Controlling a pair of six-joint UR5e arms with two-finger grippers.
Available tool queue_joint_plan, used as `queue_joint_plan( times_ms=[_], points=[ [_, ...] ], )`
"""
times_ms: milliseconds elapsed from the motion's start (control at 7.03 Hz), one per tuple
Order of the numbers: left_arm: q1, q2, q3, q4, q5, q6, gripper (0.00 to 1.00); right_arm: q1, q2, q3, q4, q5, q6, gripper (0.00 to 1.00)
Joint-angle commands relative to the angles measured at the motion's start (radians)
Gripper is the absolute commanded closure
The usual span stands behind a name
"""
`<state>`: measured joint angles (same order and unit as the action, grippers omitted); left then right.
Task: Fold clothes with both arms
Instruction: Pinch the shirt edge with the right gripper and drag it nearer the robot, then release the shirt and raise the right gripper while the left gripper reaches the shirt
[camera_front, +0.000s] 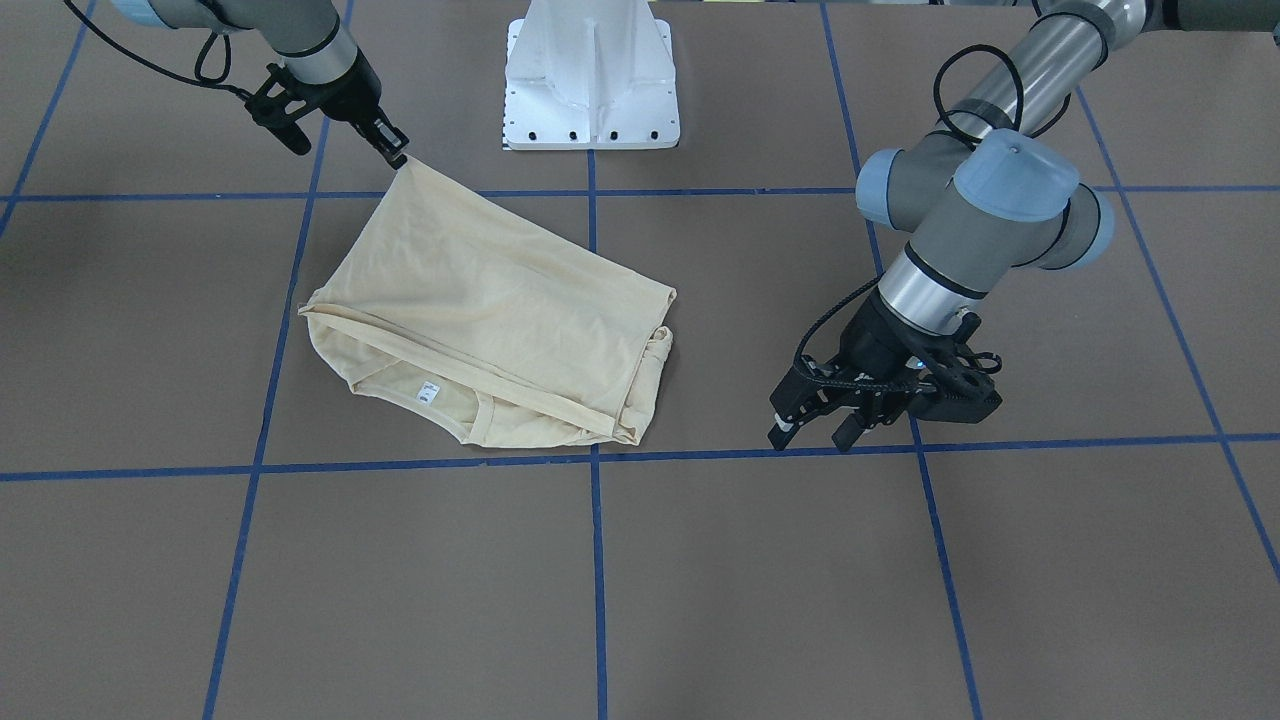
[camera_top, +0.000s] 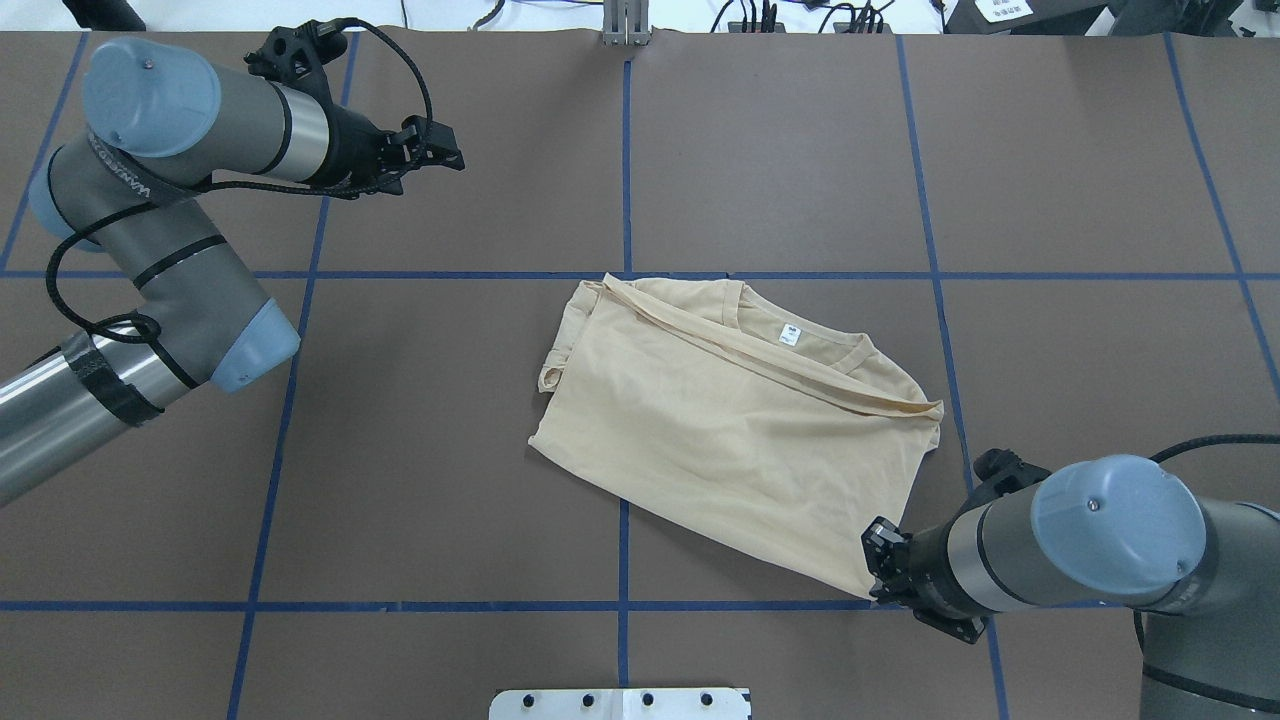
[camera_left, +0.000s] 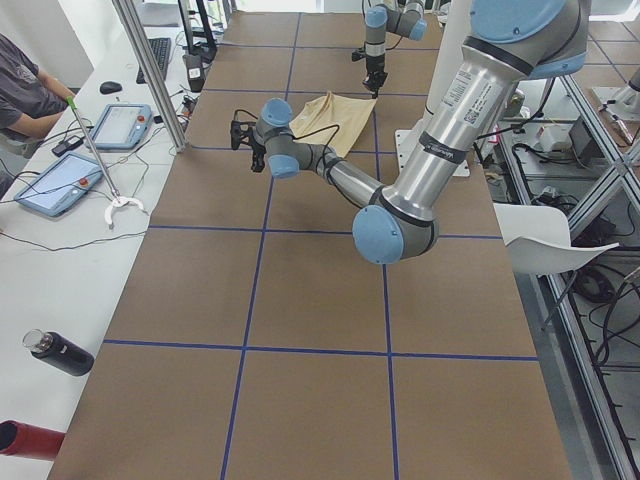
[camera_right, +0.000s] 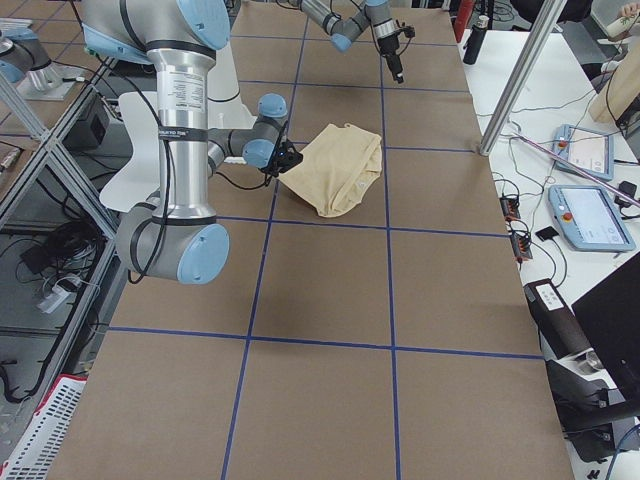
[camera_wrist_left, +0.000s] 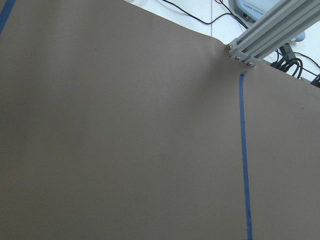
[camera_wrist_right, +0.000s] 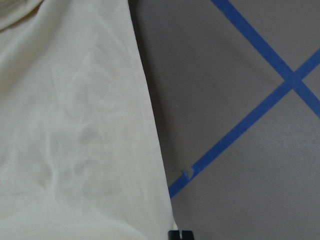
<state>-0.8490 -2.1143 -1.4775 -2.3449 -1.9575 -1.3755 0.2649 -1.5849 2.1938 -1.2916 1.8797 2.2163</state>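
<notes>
Progress looks about halfway, by my reckoning. The T-shirt (camera_top: 730, 430) lies near the middle of the table (camera_top: 400, 450), a little toward the robot's right. It is already gathered into a compact, slanted bundle rather than spread flat. One layer is folded across the body. The ribbed collar and the neck label (camera_top: 790, 334) show along the side facing the table's far edge, away from the robot. No sleeve trails loose, so I take the sleeves to be tucked in, apart from a small loop of cloth poking out at the bundle's left end.

The right gripper (camera_top: 880, 562) has its jaws pinched on the shirt's corner nearest the robot's edge of the table, and that corner is drawn up to a point. The left gripper (camera_top: 440, 150) hovers well away toward the far left corner. Its jaws are spread and hold nothing, and its wrist camera sees bare table, blue tape lines, and a metal post and cables at the table's edge.

What's left, I'd judge, is to bring the held corner over or set it down, and to make at least one more fold. The outline is skewed against the tape grid and needs squaring. The left arm would have to come in to share that work.
</notes>
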Motion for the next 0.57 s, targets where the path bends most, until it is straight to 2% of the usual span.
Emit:
queue_joint_plan(
  times_ms=[0, 142, 284, 427],
  points=[
    [0.002, 0.002, -0.027, 0.001, -0.020, -0.031, 0.11, -0.042, -0.036, 0.067, 0.000, 0.007, 0.022, 0.01],
    [0.019, 0.002, -0.064, 0.001, -0.047, -0.109, 0.11, -0.021, -0.064, 0.105, 0.000, 0.024, 0.020, 0.00],
    [0.078, 0.055, -0.128, 0.000, -0.041, -0.167, 0.11, 0.093, -0.058, 0.110, 0.002, 0.073, 0.008, 0.00],
    [0.129, 0.083, -0.185, 0.004, -0.038, -0.234, 0.11, 0.222, -0.035, 0.077, 0.003, 0.131, -0.063, 0.00]
  ],
)
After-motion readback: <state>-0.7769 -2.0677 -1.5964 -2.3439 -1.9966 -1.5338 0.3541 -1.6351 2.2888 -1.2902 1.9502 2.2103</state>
